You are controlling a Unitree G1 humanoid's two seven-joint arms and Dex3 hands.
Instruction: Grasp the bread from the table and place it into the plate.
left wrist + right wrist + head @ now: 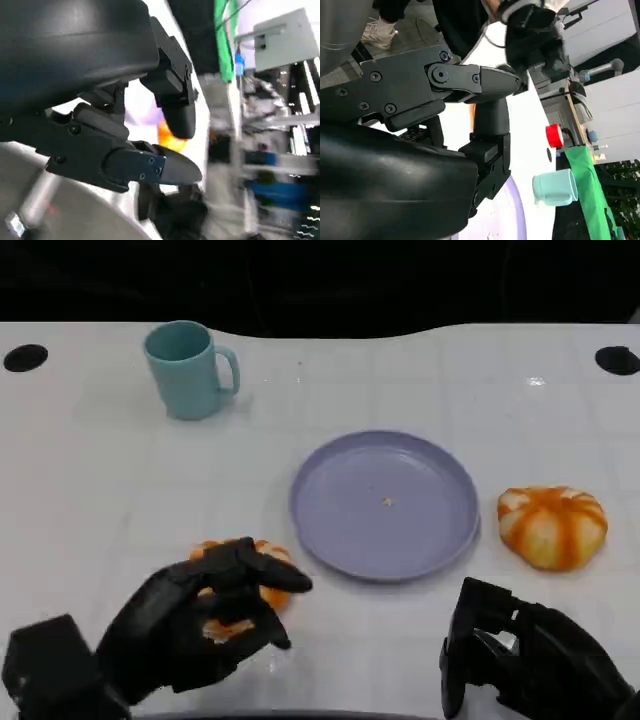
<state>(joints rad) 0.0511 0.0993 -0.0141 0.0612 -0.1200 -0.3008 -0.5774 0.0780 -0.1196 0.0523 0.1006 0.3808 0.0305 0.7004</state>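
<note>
Two orange-and-white bread rolls lie on the white table. One bread roll [272, 595] sits left of the purple plate [440, 540], and my left hand [205, 625] hovers by it, fingers opening, not yet gripping it. A sliver of that bread [169, 138] shows between the left hand's fingers [177, 115]. The second bread roll [552, 526] rests just right of the plate. My right hand [515, 660] hovers at the table's front right, holding nothing. The plate's edge [516, 212] appears beyond my right hand's fingers [490, 117].
A teal mug [186, 369] stands at the back left, well clear of the plate; the mug [555, 187] also shows past the right hand. Two black holes [25, 357] [617, 360] mark the table's far corners. A red object [553, 136] lies beyond the table.
</note>
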